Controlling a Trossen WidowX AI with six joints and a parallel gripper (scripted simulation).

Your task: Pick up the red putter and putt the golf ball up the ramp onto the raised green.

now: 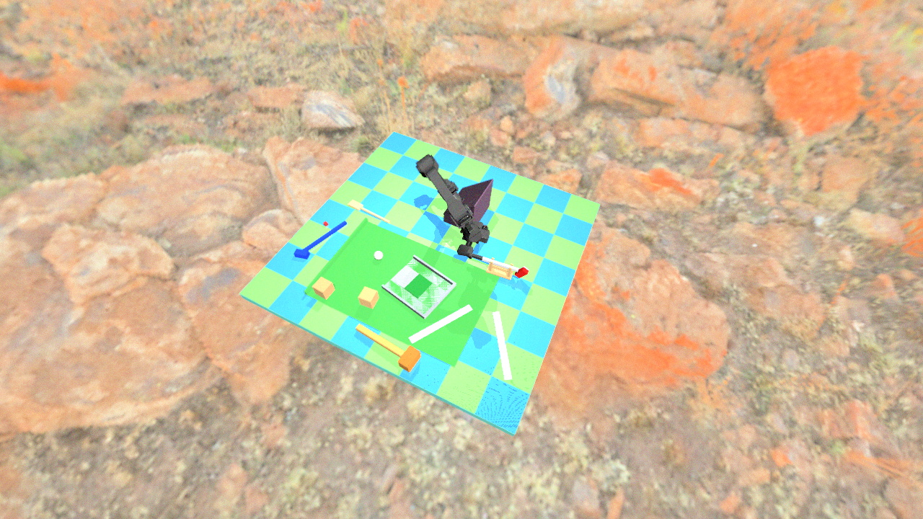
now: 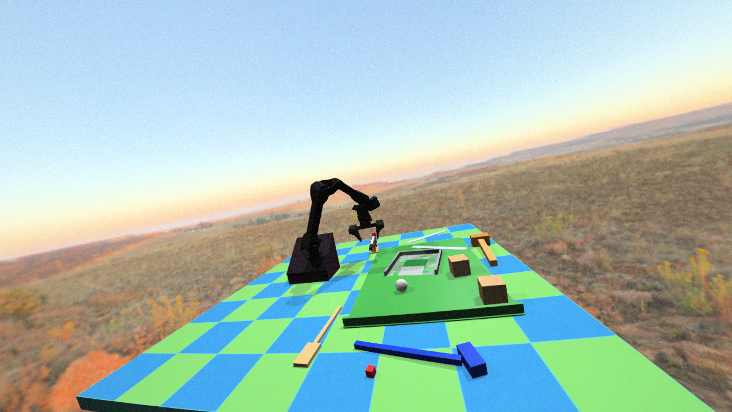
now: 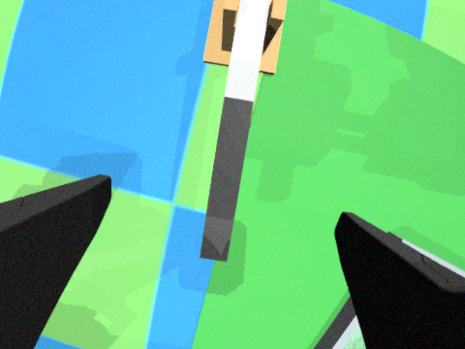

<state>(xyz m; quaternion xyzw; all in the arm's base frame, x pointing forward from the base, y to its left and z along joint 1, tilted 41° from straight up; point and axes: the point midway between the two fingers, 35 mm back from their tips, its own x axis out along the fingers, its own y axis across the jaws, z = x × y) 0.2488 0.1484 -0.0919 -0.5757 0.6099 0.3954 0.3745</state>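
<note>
The red-headed putter, with a white shaft and dark grip, lies on a tan rack. My gripper is open and empty, pointing down above the grip. In the wrist view the grip runs between the two spread fingers without touching them. The white golf ball sits on the green mat. Beyond it is a walled structure with a white ramp and a raised green.
Two wooden cubes stand on the mat. An orange mallet lies along one edge. White bars lie near the rack's side. A blue mallet, red cube and tan paddle lie beyond the ball's end.
</note>
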